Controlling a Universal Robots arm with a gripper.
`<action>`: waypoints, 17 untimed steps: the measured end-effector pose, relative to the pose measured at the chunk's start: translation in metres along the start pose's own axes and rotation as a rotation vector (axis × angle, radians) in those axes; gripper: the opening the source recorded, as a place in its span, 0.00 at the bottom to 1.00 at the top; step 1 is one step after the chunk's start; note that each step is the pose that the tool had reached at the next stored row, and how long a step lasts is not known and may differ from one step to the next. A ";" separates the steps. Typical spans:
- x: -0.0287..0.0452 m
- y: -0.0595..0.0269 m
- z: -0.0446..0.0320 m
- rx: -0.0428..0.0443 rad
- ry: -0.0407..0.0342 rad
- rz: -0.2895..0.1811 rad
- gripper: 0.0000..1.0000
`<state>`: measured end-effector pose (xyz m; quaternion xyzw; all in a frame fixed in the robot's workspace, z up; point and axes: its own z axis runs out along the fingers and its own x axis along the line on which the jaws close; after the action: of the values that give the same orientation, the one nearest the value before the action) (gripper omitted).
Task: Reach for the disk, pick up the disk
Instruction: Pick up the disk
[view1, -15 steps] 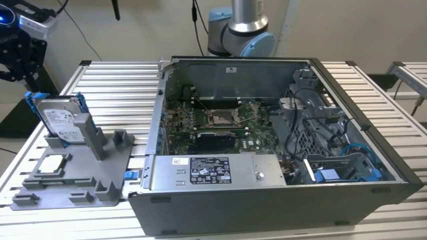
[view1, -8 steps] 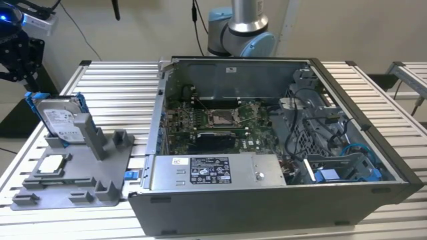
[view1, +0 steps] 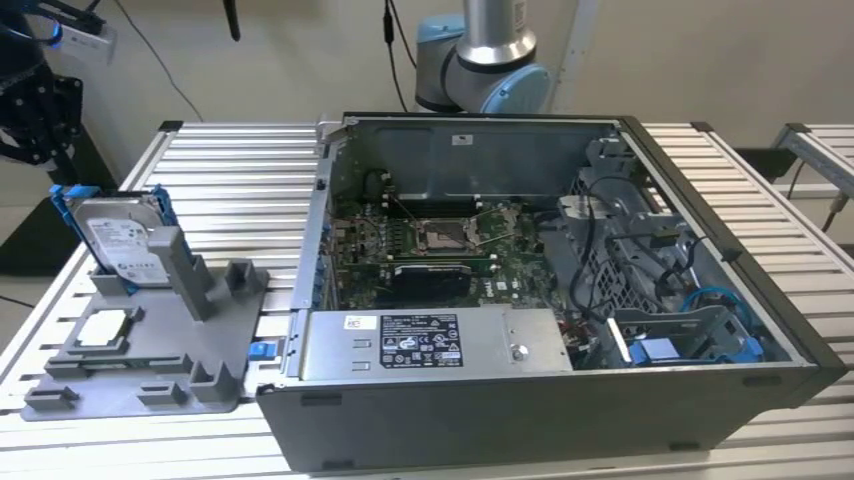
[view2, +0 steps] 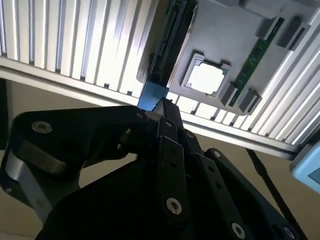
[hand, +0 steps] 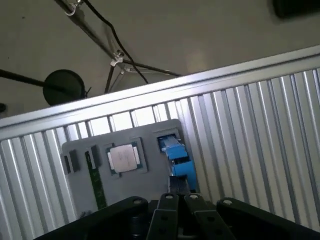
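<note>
Standing disk (view1: 118, 240), btm hidden behind holder (view1: 180, 340).

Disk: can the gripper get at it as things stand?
Probably yes: the disk stands upright in its grey holder, and in the second wrist view nothing lies between it and the gripper.

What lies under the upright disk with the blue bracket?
The disk stands on edge in a grey holder tray, which lies on the slatted table. A grey post of the tray covers the disk's lower edge, so its seating is hidden.
</note>
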<state>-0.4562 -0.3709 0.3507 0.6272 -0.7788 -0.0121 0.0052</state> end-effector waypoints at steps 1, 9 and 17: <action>0.0000 0.0000 0.0005 0.0004 0.0003 -0.016 0.00; -0.0005 -0.0002 0.0018 0.0011 0.0009 -0.050 0.00; -0.0056 -0.0019 0.0115 0.0009 0.0012 -0.052 1.00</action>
<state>-0.4534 -0.3657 0.3391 0.6471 -0.7623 -0.0115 0.0051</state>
